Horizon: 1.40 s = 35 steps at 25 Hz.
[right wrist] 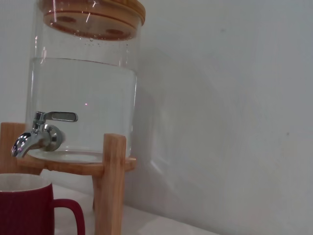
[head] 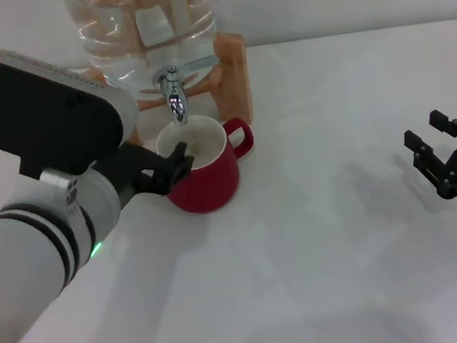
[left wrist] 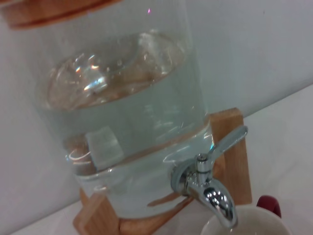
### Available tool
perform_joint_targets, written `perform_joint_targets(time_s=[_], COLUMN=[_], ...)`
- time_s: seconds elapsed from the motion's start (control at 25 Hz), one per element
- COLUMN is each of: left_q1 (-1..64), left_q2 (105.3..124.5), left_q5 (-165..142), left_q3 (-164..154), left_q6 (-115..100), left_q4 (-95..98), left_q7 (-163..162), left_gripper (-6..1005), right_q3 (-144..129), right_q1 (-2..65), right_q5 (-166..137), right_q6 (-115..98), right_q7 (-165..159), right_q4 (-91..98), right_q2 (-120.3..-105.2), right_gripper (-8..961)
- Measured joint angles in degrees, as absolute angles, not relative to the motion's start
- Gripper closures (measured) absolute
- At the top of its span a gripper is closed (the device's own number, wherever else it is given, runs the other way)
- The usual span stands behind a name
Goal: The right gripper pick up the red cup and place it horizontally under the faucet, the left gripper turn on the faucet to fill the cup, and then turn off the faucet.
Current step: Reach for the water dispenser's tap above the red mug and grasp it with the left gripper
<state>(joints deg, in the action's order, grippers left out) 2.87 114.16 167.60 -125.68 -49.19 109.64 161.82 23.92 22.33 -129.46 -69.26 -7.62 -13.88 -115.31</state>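
Observation:
The red cup (head: 210,181) stands upright on the white table, directly under the chrome faucet (head: 173,95), with its handle pointing right. My left gripper (head: 169,169) is at the cup's left rim, just below and left of the spout, open and holding nothing. The left wrist view shows the faucet (left wrist: 211,190) close up with its lever angled up to the side, above the cup's cream rim (left wrist: 247,223). No water stream shows. My right gripper (head: 450,152) hovers open and empty at the far right, well away from the cup (right wrist: 23,209) and faucet (right wrist: 40,135).
The clear water jug (head: 139,16) sits on a wooden stand (head: 231,68) at the back of the white table (head: 335,241), against a pale wall. The left arm's large black housing (head: 31,107) hangs over the table's left side.

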Motion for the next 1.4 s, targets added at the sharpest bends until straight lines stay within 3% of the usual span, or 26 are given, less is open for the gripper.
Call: perform_joint_targets(time_s=[1.4], left_q1=[9.85], left_q2=[114.97], left_q5=[167.7], left_q3=[-124.54], left_q6=[-38.99], left_q4=[103.26], left_q7=[161.8], left_gripper=[139], right_q3=[23.9], right_q1=[22.55], right_q5=[-129.46], right_q6=[-69.36], right_q7=[-7.65], right_q4=[-13.97], right_q2=[-115.4], right_gripper=[547])
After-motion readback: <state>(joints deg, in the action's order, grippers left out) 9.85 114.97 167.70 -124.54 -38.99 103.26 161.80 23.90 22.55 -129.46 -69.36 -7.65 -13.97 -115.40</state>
